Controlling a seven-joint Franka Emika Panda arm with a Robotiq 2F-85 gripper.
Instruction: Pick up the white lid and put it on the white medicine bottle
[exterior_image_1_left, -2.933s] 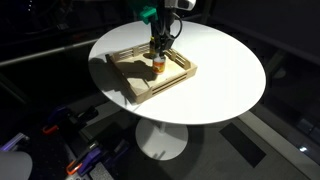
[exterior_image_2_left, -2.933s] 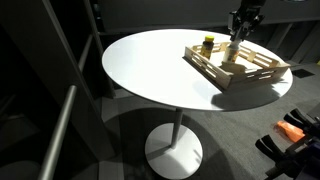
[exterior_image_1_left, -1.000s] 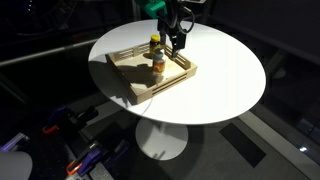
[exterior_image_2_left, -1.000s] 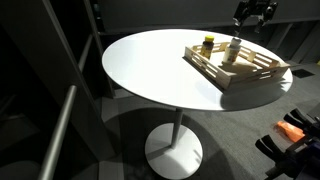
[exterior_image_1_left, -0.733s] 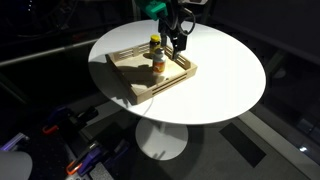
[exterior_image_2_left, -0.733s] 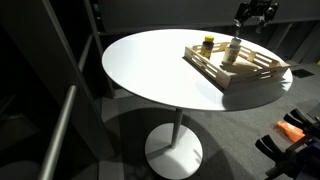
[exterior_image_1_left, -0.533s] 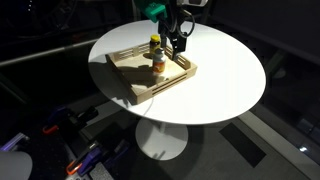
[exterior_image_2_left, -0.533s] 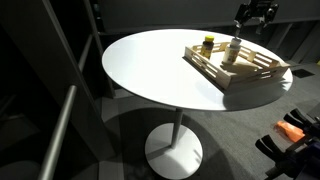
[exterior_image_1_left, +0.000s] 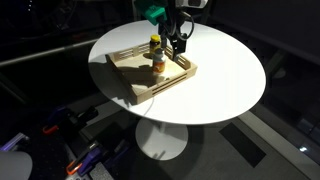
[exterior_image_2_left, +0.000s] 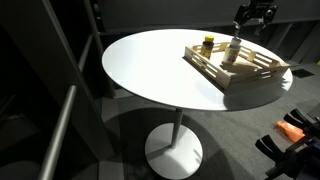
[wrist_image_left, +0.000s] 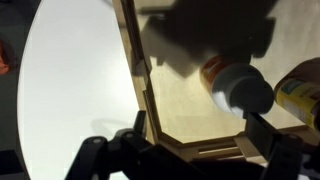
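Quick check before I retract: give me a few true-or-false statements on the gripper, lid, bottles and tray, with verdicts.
The gripper holds the white lid. False: it is open and empty; the lid appears to sit on the white medicine bottle.
Both bottles stand in the wooden tray. True.
The white medicine bottle lies on its side. False: it is upright.
The dark bottle has a yellow cap. True.
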